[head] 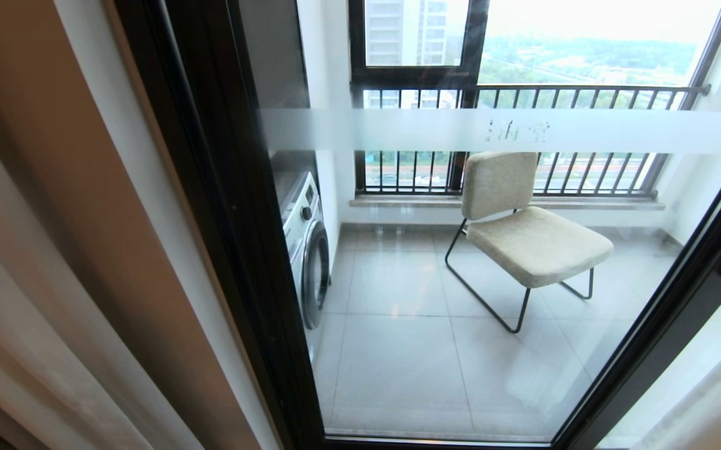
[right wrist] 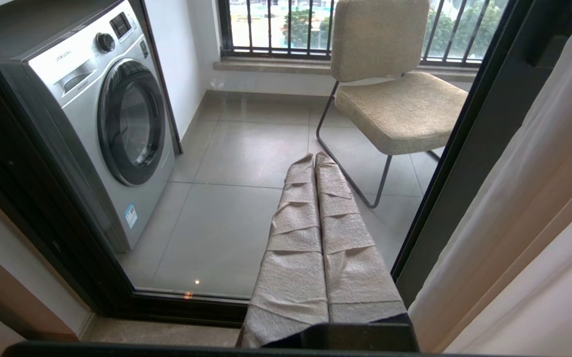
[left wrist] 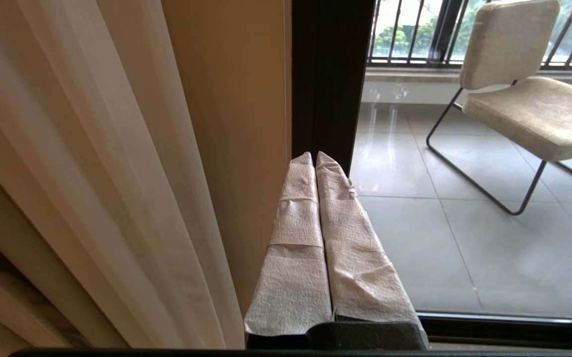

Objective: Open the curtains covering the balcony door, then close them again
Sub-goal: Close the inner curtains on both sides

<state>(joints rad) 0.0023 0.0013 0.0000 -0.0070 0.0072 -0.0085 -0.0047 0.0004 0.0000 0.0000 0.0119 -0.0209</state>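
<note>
The door stands uncovered ahead, its dark frame edges running down at left and right of the clear pane, a frosted band crossing it. The curtains hang bunched in cream pleats hard against the wall at the far left; a white sheer fold hangs beside the right frame. Behind the glass sit a washer and a chair on bare tiles. The left end effector is clenched, near the left frame beside the drape. The right end effector is clenched too, facing the pane.
</note>
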